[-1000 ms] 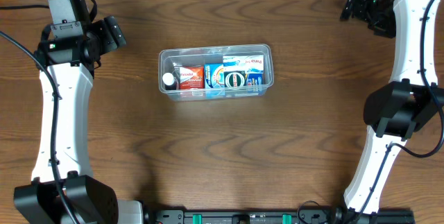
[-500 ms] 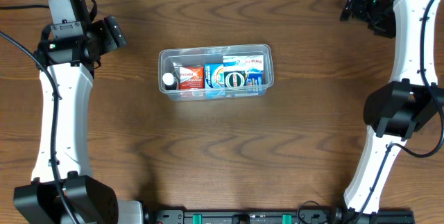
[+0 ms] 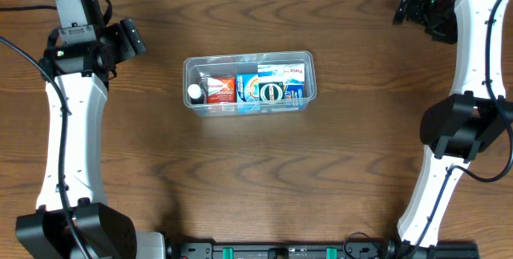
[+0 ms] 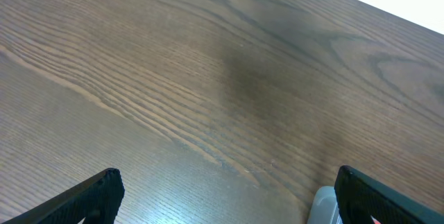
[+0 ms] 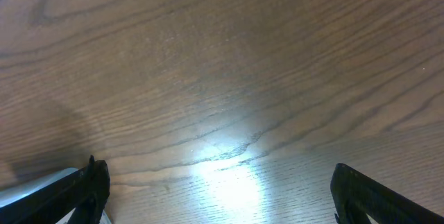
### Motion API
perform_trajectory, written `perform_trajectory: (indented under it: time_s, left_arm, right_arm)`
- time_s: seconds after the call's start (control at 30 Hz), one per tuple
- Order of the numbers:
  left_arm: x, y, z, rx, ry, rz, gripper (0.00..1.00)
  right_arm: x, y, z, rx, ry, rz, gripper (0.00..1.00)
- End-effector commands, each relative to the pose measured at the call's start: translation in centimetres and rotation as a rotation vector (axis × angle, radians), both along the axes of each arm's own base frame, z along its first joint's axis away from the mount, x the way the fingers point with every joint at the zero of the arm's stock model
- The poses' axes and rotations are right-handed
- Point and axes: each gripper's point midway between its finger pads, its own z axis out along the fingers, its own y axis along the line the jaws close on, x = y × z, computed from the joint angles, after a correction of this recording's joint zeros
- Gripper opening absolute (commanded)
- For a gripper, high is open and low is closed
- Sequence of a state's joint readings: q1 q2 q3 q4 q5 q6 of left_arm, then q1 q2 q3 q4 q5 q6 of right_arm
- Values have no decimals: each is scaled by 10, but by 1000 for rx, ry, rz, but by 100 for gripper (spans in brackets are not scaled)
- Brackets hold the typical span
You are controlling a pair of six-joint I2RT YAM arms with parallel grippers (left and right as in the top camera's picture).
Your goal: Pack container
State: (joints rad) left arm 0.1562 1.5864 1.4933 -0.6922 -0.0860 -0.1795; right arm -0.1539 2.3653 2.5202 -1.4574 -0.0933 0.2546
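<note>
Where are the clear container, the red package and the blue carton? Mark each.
clear container [image 3: 240,55], overhead view, on its far rim.
red package [image 3: 221,90], overhead view, middle of its printed face.
blue carton [image 3: 272,91], overhead view, round emblem on its face.

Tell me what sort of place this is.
Probably a robotics lab bench, not a home: a left arm and right arm stand at one wood-grain table, facing a clear container packed with small packages.
</note>
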Motion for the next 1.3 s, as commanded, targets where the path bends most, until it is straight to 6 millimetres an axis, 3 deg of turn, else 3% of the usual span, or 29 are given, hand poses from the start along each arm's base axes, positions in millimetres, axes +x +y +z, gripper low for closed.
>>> perform_trajectory:
  time_s: [0.0,0.43,0.53,0.63,0.77,0.83,0.93,1.0,1.07,1.27]
  left_arm:
    - [2,3,9,16,-20,5,98]
    - [2,3,9,16,-20,5,98]
    - [2,3,9,16,-20,5,98]
    - [2,3,9,16,-20,5,98]
    - [2,3,9,16,-20,5,98]
    - [2,3,9,16,-20,5,98]
    - [2,3,9,16,-20,5,98]
    - [2,3,9,16,-20,5,98]
    - [2,3,9,16,-20,5,98]
    - [2,3,9,16,-20,5,98]
  right_arm:
    - [2,0,7,-16,-20,10,99]
    - [2,0,8,-16,-23,10,99]
    - [0,5,27,-22,-60,18,99]
    - [-6,19,68,-33,-145,44,99]
    - [-31,33,140,-91,-288,64,98]
    - [-50,24,177,-187,-360,32,74]
    - [-90,25,235,-237,-479,13,88]
    - [-113,28,258,-240,-532,12,99]
    - [-138,29,287,-248,-613,4,99]
    - [-218,31,347,-255,-800,-19,99]
